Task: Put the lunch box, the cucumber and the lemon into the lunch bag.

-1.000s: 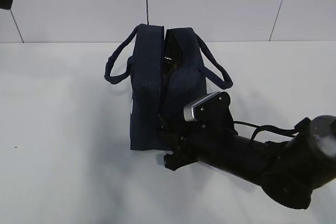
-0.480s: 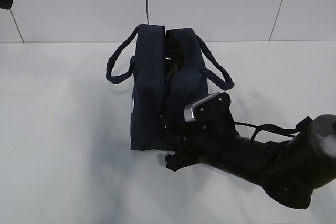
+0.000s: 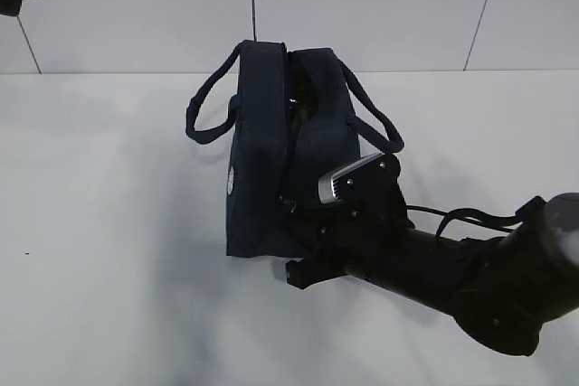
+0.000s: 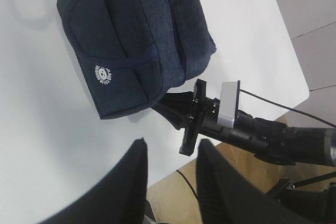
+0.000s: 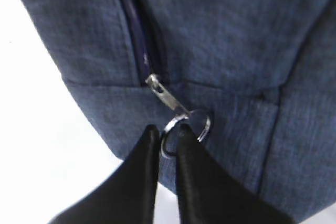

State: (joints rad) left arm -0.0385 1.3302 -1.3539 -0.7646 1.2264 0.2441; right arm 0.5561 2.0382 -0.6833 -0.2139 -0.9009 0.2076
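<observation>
Here — right end effector (image 5: 167,136) pinched on lunch bag's (image 5: 220,40) zipper ring (image 5: 185,128); left end effector (image 4: 170,153) parted, idle.

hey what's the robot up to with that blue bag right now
The right pincer has its tips pinched on the silver ring pull of the lunch bag's zipper, low on the end facing the arm. The left pincer hangs open off to the side, holding nothing. The bag's top gapes partly open.
</observation>
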